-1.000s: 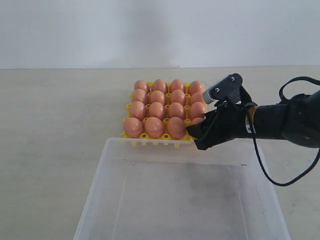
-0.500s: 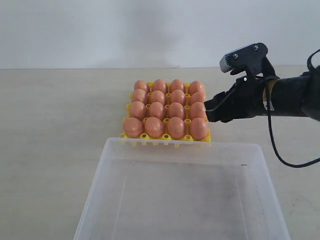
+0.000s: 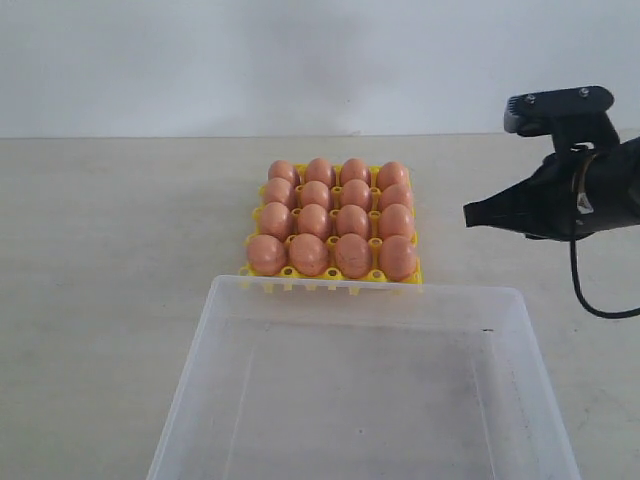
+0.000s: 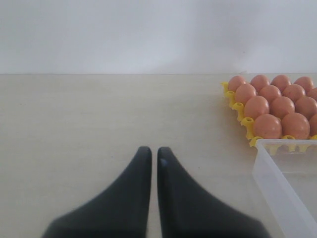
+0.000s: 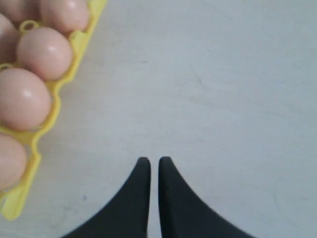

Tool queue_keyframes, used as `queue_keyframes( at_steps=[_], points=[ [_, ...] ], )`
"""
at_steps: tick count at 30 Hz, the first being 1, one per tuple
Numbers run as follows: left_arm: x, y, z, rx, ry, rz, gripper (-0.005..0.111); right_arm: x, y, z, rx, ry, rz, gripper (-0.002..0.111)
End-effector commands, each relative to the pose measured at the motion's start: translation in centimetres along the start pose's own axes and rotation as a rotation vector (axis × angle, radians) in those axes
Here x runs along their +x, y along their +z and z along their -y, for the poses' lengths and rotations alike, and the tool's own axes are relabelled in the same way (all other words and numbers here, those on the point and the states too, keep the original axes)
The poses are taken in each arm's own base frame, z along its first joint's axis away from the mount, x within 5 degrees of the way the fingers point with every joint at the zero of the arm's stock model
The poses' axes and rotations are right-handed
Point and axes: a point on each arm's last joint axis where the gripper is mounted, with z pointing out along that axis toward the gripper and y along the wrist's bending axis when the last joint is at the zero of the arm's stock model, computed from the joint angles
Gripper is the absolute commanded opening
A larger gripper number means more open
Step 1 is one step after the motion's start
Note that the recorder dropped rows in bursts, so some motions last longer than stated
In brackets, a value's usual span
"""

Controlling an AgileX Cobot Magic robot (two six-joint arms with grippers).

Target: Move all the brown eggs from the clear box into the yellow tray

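Sixteen brown eggs point(image 3: 333, 217) are seated in the yellow tray point(image 3: 300, 272), mid-table point(image 3: 120, 250). The clear box point(image 3: 365, 300) is set just beside the tray, toward the table's near edge. The right claw point(image 3: 470, 214) is held clenched, tips together, toward the right edge, clear of the tray. The left claw point(image 4: 150, 154) is clenched too.
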Motion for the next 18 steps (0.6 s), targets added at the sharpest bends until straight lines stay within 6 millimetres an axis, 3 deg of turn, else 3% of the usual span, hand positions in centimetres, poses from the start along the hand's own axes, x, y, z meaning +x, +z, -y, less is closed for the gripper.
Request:
queue_keyframes(
  at_steps=[1,9,14,18],
  points=[
    [0.1,0.0,0.0,0.009,0.003,-0.002,0.004,0.0,-2.3,1.4,0.135,0.088,-0.049,0.001],
    [0.1,0.0,0.0,0.009,0.003,-0.002,0.004,-0.3,-7.0,4.0,0.385,0.013,-0.079,0.001],
    [0.1,0.0,0.0,0.009,0.003,-0.002,0.004,-0.3,-9.9,5.2,0.492,-0.174,-0.125,0.001],
    [0.1,0.0,0.0,0.009,0.003,-0.002,0.004,-0.5,-10.9,5.5,0.507,-0.36,-0.155,0.001]
  ],
)
